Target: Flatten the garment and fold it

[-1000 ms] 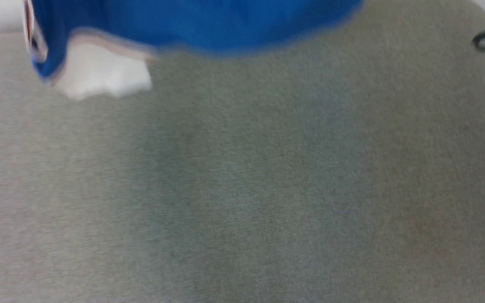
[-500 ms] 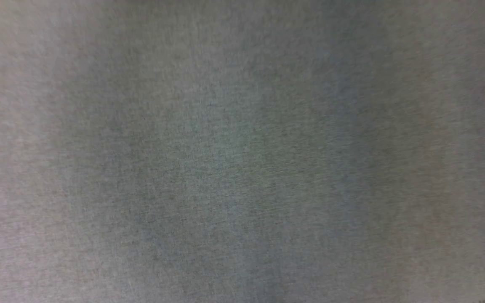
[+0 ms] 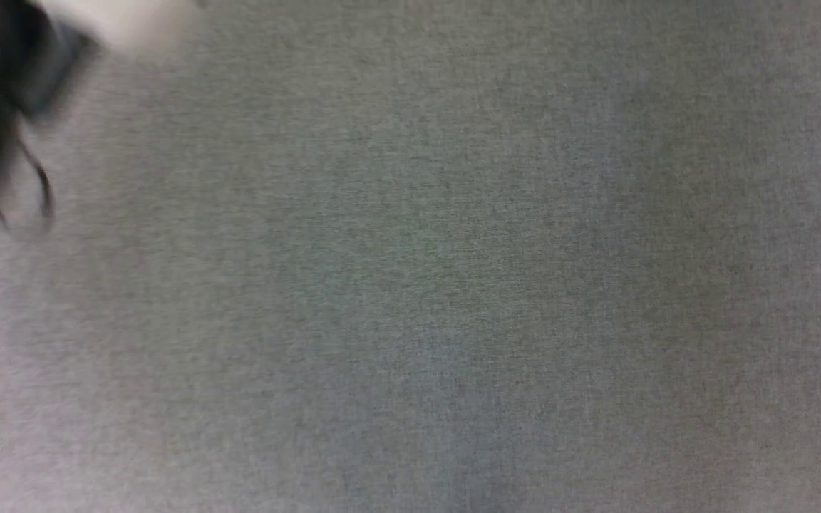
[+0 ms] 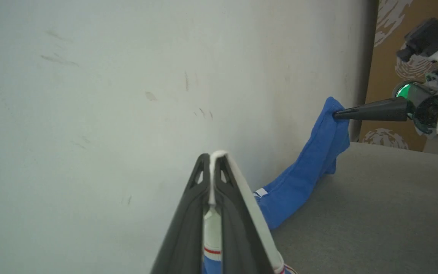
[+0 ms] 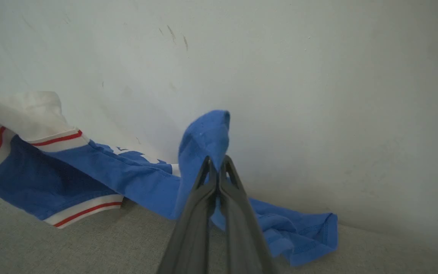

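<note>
Garment strung betw. two claws — left claw clamped on white edge, right claw clamped on blue fabric.

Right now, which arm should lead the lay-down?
Right, probably: right fingers pinch a blue fold of the garment whose hem already lies on the grey surface; left fingers hold a white sleeve edge.

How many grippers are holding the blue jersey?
2: the left gripper clamps a white edge of the jersey; the right gripper clamps a blue fold.
</note>
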`<state>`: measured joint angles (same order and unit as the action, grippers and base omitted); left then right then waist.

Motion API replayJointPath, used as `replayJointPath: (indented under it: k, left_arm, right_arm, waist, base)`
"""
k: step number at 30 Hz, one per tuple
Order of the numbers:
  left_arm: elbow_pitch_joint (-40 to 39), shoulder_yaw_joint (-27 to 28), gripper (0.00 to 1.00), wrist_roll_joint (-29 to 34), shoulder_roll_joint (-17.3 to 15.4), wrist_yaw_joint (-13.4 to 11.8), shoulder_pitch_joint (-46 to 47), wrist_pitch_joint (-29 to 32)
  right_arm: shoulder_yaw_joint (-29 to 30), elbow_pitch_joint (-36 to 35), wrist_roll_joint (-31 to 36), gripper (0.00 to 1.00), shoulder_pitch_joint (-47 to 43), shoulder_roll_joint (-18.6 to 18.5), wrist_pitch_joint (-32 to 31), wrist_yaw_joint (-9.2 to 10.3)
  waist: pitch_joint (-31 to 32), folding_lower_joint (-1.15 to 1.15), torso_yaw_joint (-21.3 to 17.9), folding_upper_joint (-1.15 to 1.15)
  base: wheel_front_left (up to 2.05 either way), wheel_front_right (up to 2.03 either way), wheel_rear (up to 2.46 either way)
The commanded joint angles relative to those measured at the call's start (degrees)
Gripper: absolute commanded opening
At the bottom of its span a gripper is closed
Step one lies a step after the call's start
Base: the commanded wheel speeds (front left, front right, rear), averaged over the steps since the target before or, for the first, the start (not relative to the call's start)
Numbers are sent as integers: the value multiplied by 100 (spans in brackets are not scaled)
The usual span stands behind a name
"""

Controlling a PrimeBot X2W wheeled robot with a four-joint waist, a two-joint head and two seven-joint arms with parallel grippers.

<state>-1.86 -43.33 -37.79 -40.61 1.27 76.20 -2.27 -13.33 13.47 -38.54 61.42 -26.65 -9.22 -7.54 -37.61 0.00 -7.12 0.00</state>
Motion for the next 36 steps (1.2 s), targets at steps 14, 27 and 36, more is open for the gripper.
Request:
replayJointPath:
  k: [14,27,36]
  left_arm:
    - [-1843,-879,0,-82,-888,-1750,-3606,-53]
    - [-1563,-1512,0,-1531,-845,-2431,-5951,219]
    - [-1258,-1651,0,-2686,-866,-2333,-7023,417]
  right_arm:
    - [1534,-1601,-198,0,-4034,260,-435,5]
    - [2171,-1466,189,0,-6337,895,-1067,5]
    - [2109,-1392,295,0,-7518,967,-1903,5]
  waist:
    - [1160,0,145,0]
    - [2114,0,324,0]
    - [2705,0,374,0]
  base:
    - [0,0,0]
    - [0,0,0]
    - [0,0,0]
